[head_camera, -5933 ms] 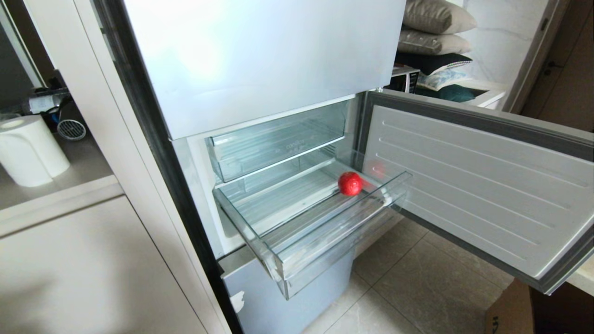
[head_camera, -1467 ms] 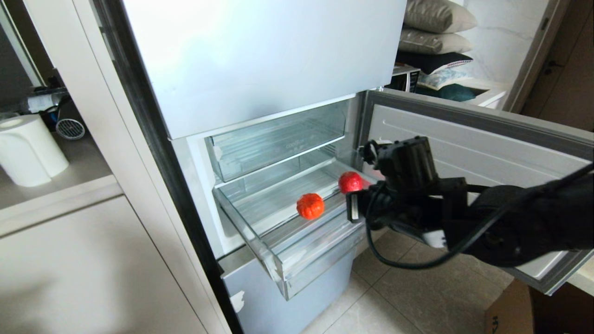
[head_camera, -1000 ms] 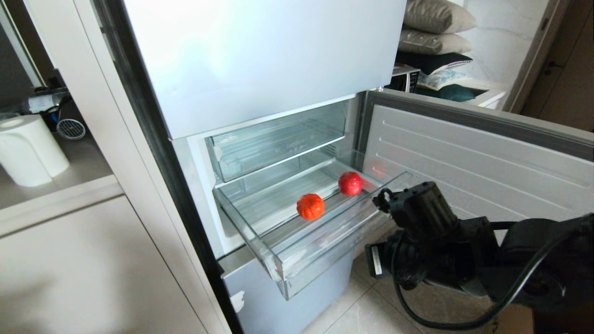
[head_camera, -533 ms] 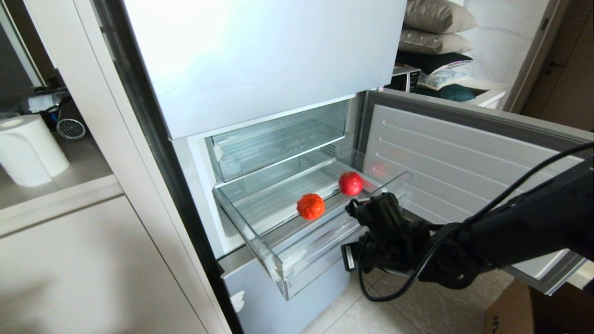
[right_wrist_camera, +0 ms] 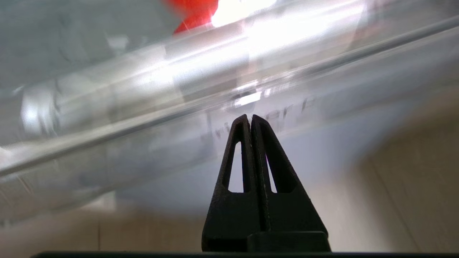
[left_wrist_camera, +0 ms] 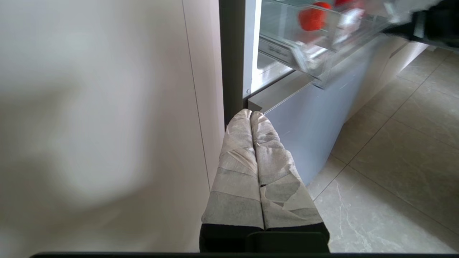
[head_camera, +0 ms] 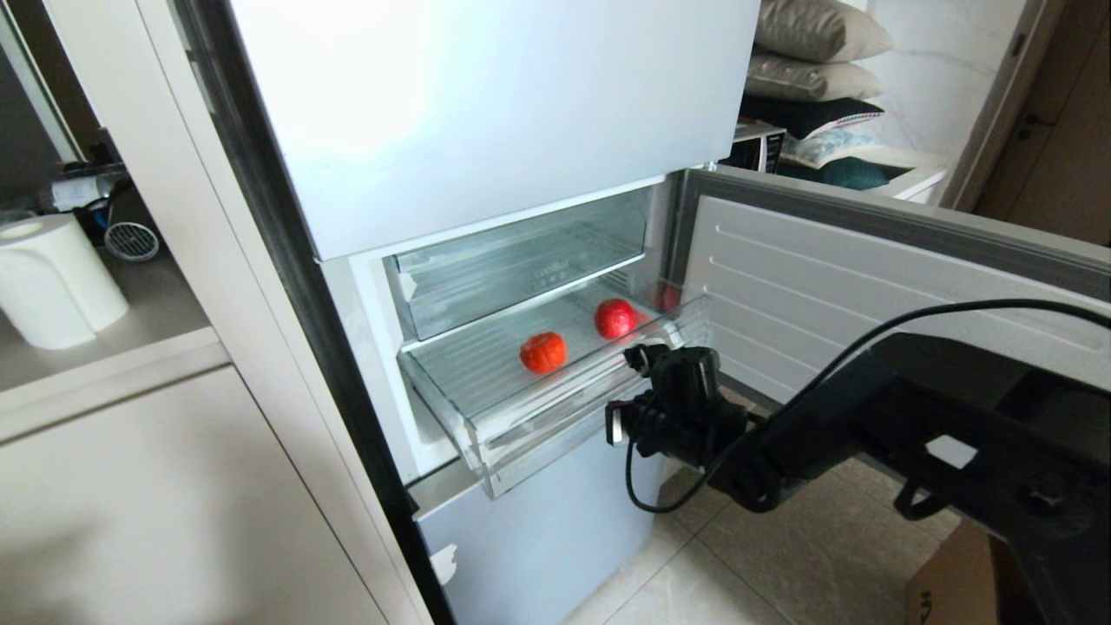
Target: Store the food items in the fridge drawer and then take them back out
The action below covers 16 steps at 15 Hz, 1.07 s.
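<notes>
Two food items lie in the clear fridge drawer [head_camera: 555, 424]: a round red tomato [head_camera: 615, 319] toward the right and a ribbed orange-red fruit [head_camera: 543, 352] nearer the middle. The drawer stands partly out of the pale fridge [head_camera: 486, 104]. My right gripper [head_camera: 621, 413] is shut and empty, its tips [right_wrist_camera: 248, 116] against the drawer's clear front lip [right_wrist_camera: 143, 107]. A red item [right_wrist_camera: 195, 12] shows through the plastic. My left gripper [left_wrist_camera: 251, 113], with taped fingers, is shut and parked low by the fridge's bottom corner. From there the orange-red fruit [left_wrist_camera: 312, 18] is visible.
The fridge's middle door [head_camera: 868, 330] hangs open to the right, above my right arm. A shallower clear drawer [head_camera: 521, 269] sits above the deep one. White cabinets [head_camera: 174, 486] flank the fridge on the left, with a paper roll [head_camera: 52, 278]. A cardboard box [head_camera: 955, 582] stands on the tiled floor.
The orange-red fruit joined the tomato in the drawer. My right arm swung left against the drawer's front, and the drawer has slid partway back into the fridge with both items.
</notes>
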Tool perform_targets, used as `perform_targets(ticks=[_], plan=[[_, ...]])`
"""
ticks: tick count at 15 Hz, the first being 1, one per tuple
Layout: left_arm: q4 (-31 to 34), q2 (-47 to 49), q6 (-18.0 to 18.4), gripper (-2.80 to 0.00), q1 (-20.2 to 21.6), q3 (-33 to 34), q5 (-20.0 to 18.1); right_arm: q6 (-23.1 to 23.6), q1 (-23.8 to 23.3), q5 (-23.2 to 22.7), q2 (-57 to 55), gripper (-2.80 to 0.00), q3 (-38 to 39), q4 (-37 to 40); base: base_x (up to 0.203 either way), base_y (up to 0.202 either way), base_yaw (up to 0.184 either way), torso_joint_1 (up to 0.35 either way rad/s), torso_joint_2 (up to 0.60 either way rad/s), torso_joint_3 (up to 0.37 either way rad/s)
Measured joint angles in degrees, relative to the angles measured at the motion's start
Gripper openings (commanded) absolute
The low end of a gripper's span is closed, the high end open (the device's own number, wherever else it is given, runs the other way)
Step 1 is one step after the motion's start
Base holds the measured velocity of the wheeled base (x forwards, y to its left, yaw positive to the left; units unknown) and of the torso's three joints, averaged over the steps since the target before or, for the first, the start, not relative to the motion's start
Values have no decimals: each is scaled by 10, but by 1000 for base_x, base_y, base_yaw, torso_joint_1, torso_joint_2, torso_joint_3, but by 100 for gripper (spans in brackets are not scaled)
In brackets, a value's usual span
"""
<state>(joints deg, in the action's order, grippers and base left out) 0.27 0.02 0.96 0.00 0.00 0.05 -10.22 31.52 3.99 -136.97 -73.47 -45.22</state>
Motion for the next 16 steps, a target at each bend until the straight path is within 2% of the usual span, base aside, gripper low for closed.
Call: perform_targets(ticks=[3, 5, 11, 16], plan=[[0, 0, 0, -280, 0, 0, 0, 0, 10, 31, -81, -280, -87, -141, 0, 0, 0, 0, 0, 0], [0, 0, 0, -280, 0, 0, 0, -2, 13, 41, -101, -280, -85, -194, 0, 0, 0, 0, 0, 0], [0, 0, 0, -280, 0, 0, 0, -5, 20, 39, -48, -280, 97, -284, 0, 0, 0, 0, 0, 0], [0, 0, 0, -280, 0, 0, 0, -1, 42, 39, 98, -280, 289, -293, 0, 0, 0, 0, 0, 0]])
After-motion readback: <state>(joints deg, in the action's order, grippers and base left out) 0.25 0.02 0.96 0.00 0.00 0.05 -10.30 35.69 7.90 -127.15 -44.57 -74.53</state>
